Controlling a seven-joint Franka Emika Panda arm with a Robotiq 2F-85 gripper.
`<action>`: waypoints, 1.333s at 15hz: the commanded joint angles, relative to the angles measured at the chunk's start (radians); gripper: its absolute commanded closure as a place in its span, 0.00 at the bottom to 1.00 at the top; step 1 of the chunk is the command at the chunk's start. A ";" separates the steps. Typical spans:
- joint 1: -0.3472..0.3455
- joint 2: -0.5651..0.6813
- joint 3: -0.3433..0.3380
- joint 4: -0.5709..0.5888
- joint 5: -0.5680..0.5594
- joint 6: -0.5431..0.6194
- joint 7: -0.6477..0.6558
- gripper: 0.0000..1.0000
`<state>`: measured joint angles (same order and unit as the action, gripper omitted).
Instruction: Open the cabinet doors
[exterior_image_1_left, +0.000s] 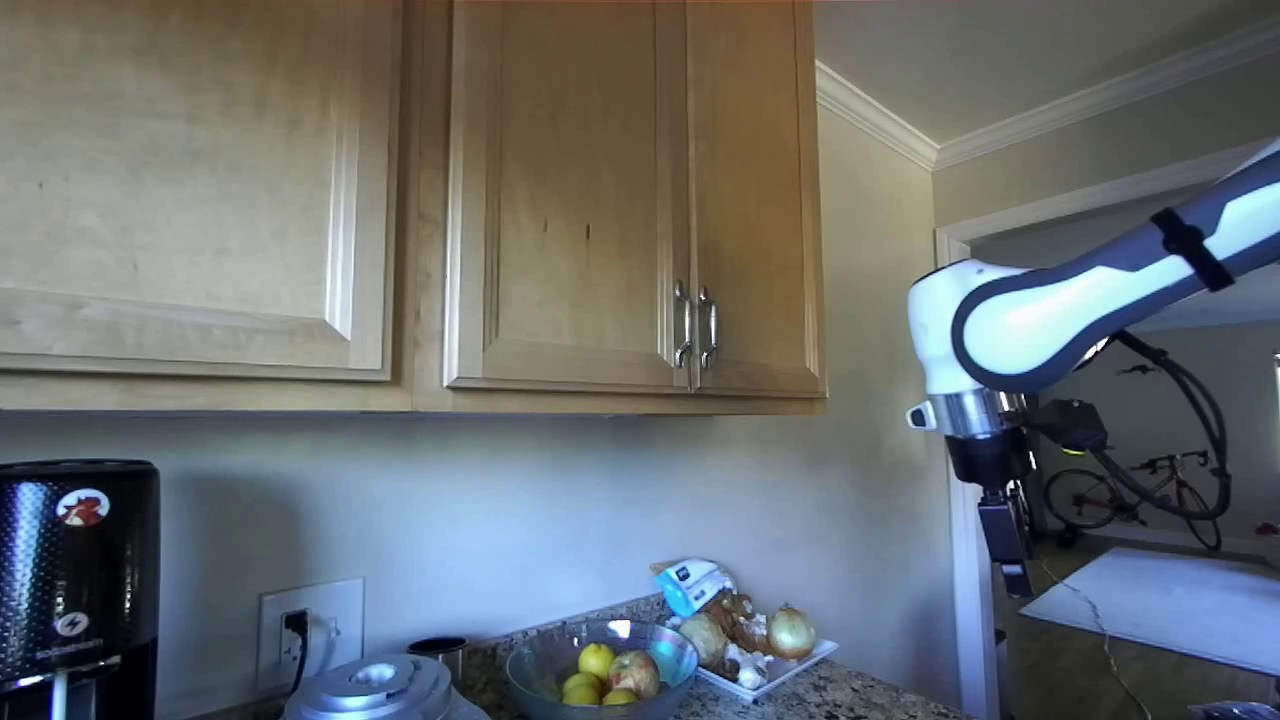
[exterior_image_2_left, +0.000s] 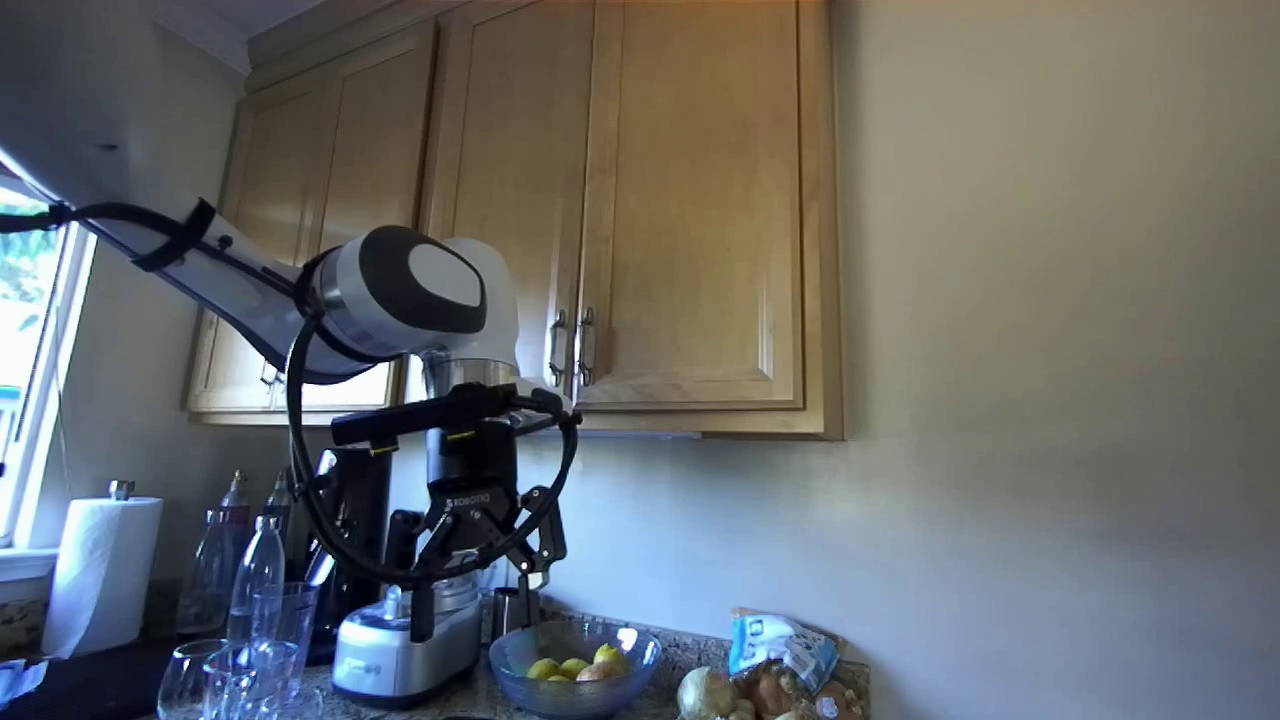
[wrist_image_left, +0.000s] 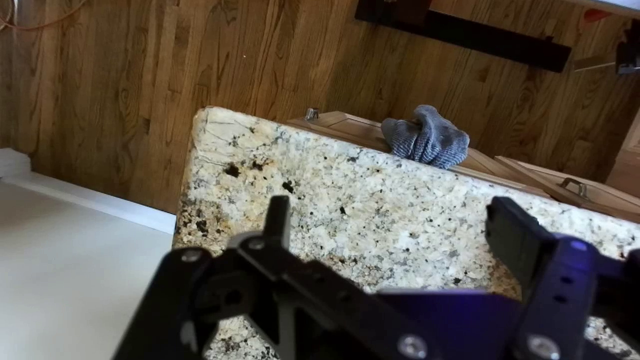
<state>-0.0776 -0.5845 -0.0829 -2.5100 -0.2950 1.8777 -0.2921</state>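
The pair of honey-wood cabinet doors (exterior_image_1_left: 635, 195) hangs closed above a speckled stone counter (wrist_image_left: 360, 200); both exterior views show their two slim silver handles (exterior_image_1_left: 684, 325) side by side near the bottom. In an exterior view a white robot arm (exterior_image_1_left: 1060, 310) reaches in from the right, its gripper (exterior_image_1_left: 1015, 585) pointing down, well apart from the doors. The wrist view shows best that the gripper's two fingers (wrist_image_left: 515, 235) are spread wide. That view alone takes in the counter's rounded corner and a blue-gray towel (wrist_image_left: 427, 137) just beside the edge, with wood floor (wrist_image_left: 150, 75) beyond. A bicycle (exterior_image_1_left: 1130, 508) past a white doorway (exterior_image_1_left: 972, 600) appears only in an exterior view. A bright window (exterior_image_2_left: 30, 330), a paper towel roll (exterior_image_2_left: 103, 575), clear bottles (exterior_image_2_left: 258, 575) and drinking glasses (exterior_image_2_left: 190, 680), all toward the left, likewise appear only in an exterior view. Both exterior views include a glass bowl (exterior_image_2_left: 575, 697) of fruit (exterior_image_1_left: 634, 672), some onions (exterior_image_1_left: 791, 633) and a silver appliance (exterior_image_2_left: 385, 665) on the counter.
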 joint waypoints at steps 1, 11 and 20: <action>0.021 0.005 -0.010 0.031 0.039 0.036 0.041 0.00; 0.042 0.032 -0.014 0.219 0.187 0.364 0.096 0.00; 0.069 0.073 -0.006 0.286 0.288 0.521 0.079 0.00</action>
<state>-0.0133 -0.5119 -0.0847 -2.2276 -0.0034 2.4024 -0.2159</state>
